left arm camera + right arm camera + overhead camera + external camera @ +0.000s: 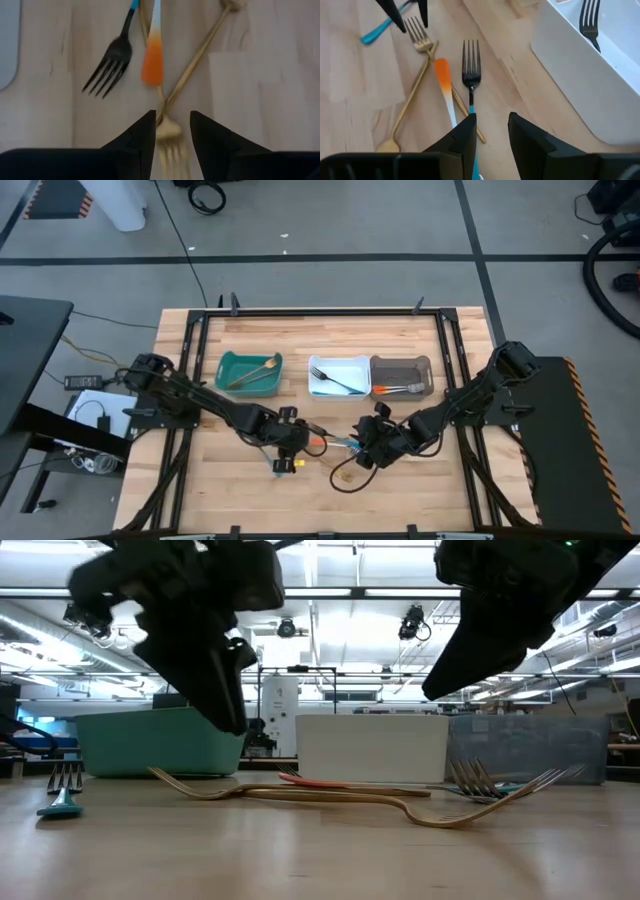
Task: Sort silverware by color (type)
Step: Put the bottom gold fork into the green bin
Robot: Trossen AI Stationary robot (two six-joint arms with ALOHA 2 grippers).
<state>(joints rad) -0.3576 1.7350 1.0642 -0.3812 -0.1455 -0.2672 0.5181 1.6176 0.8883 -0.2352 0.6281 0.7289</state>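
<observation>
A loose pile of silverware (330,446) lies on the table's near middle, between my two grippers. It holds a gold fork (170,134), a long gold utensil (200,50), a black fork with a blue handle (471,65) and an orange-handled piece (442,72). My left gripper (171,115) hangs open over the gold fork's head, one finger on each side, clear of it. My right gripper (491,116) is open above the blue handle's end and holds nothing. A teal-handled fork (62,790) lies apart, nearer the left.
Three bins stand in a row behind the pile: a teal bin (232,380) with gold pieces, a white bin (318,366) with a black fork, and a grey bin (425,366) with two orange-handled pieces. Bare wood lies toward the near edge.
</observation>
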